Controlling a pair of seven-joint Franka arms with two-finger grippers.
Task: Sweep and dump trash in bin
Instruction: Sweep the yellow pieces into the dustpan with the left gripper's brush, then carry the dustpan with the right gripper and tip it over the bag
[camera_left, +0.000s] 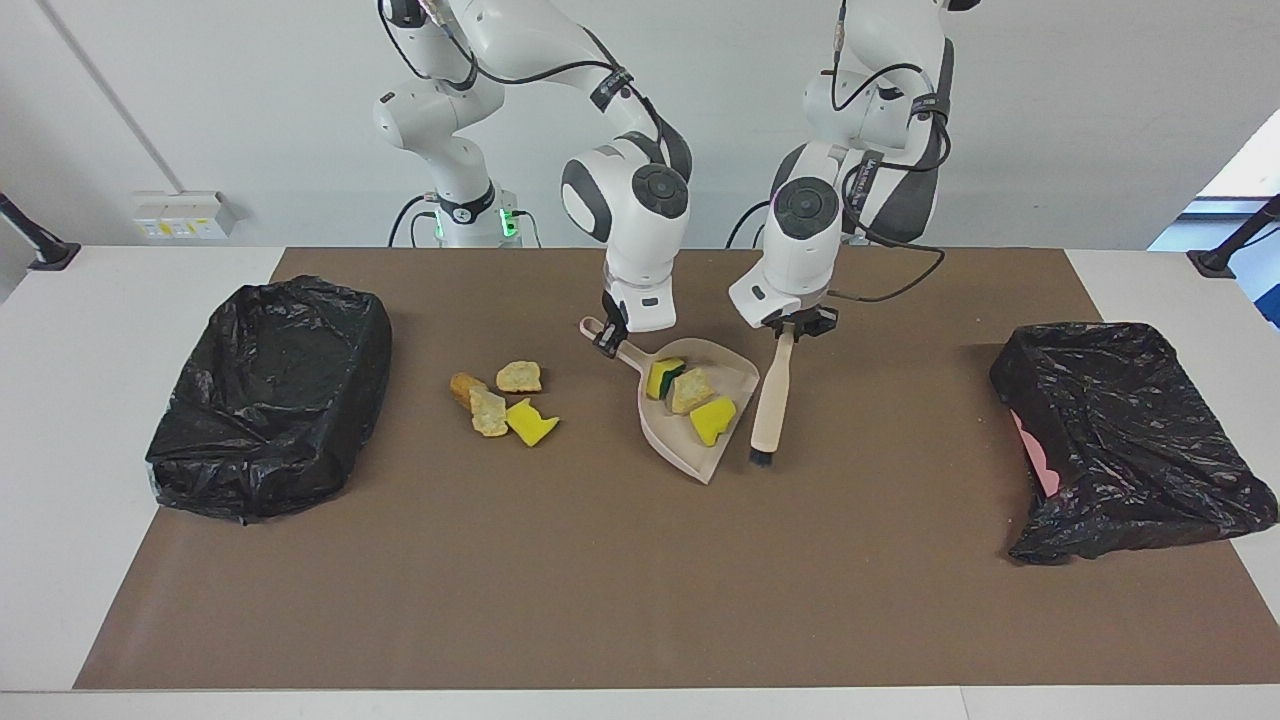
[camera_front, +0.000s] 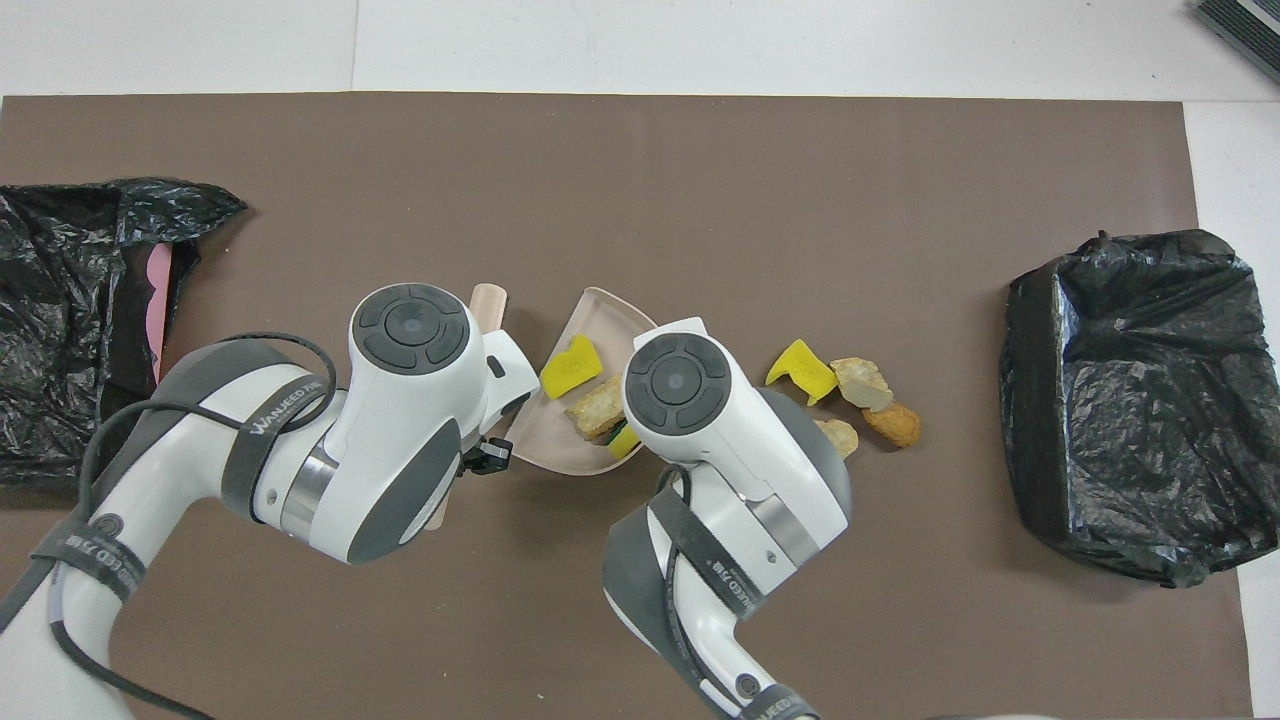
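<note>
Your left end effector (camera_left: 789, 331) pinches the brush (camera_left: 767, 410); your right end effector (camera_left: 607, 340) pinches the dustpan (camera_left: 676, 446) handle. Yellow sponge scraps (camera_left: 713, 420) and a tan crumbly chunk (camera_left: 690, 390) lie inside.

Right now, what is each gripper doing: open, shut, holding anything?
Left gripper: shut on the beige wooden-handled brush.
Right gripper: shut on the beige plastic dustpan handle.
</note>
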